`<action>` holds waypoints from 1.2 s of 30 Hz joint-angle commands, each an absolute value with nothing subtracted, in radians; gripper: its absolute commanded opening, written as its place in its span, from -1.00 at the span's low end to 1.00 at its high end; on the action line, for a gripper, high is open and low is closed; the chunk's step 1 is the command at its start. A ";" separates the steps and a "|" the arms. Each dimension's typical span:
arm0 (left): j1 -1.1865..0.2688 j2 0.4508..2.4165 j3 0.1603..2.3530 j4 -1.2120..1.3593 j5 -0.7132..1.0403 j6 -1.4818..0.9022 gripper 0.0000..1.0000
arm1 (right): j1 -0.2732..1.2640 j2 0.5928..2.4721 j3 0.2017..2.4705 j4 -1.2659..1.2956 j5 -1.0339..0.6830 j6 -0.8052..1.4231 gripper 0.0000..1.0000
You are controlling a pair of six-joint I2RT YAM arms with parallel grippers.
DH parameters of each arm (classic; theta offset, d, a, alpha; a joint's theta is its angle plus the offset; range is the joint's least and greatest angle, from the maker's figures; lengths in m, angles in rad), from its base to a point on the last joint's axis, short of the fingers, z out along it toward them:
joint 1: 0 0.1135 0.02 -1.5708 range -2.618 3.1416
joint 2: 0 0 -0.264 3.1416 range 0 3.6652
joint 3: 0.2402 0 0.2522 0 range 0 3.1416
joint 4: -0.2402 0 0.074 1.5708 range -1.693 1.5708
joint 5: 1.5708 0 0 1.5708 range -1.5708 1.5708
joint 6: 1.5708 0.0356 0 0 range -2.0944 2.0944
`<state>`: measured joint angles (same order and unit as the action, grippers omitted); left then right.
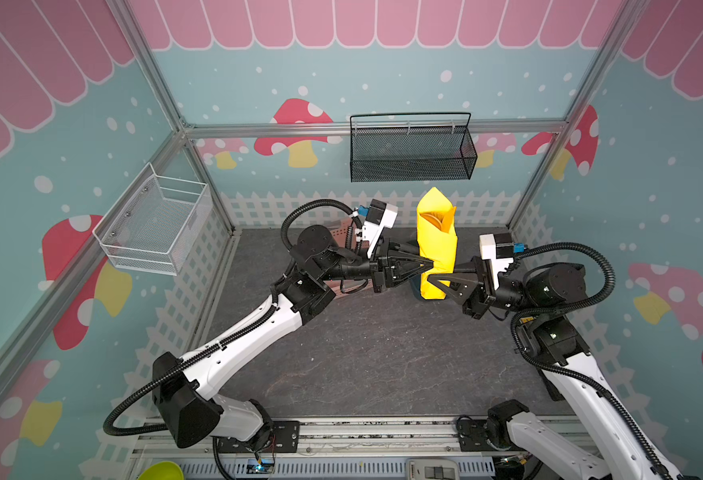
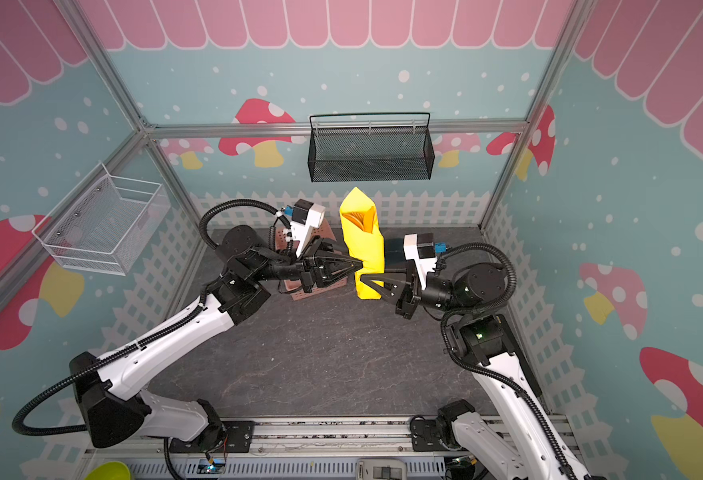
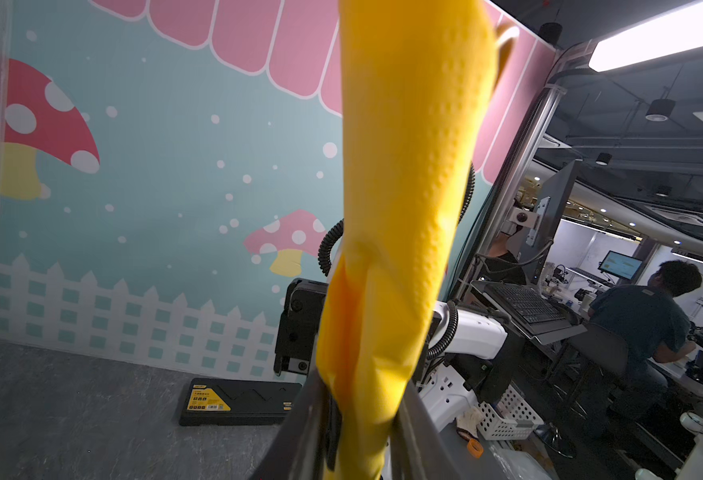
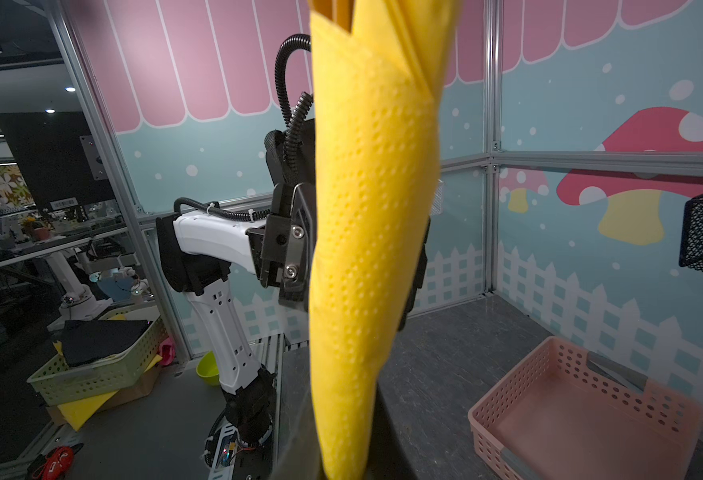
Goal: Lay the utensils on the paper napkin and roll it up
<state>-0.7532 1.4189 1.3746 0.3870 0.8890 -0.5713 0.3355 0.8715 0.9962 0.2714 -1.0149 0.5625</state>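
Observation:
The paper napkin (image 1: 437, 249) (image 2: 364, 249) is rolled into a yellow tube and stands upright in the air above the back of the table. Orange-tan tops of the utensils (image 1: 439, 220) (image 2: 360, 220) show in its open upper end; the rest of them is hidden inside. My left gripper (image 1: 431, 264) (image 3: 362, 436) comes from the left, its jaws pressed against both sides of the lower half of the roll (image 3: 404, 208). My right gripper (image 1: 435, 276) (image 4: 341, 457) reaches in from the right, just below, and is shut on the roll (image 4: 370, 208).
A pink perforated basket (image 2: 325, 286) (image 4: 582, 407) sits on the table behind the left arm. A flat black box (image 3: 237, 401) lies near the right wall. A black mesh basket (image 1: 412, 153) hangs on the back wall and a white wire basket (image 1: 154, 224) on the left wall.

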 commanded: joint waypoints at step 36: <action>-0.560 1.375 1.394 0.237 0.783 -0.558 -0.86 | 0.342 0.864 1.002 0.209 -0.975 0.520 -0.26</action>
<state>-0.5835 1.3964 1.3743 0.2928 0.8150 -0.5613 0.3355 0.8719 0.9962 0.2169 -0.9733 0.5453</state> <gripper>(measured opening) 0.080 0.367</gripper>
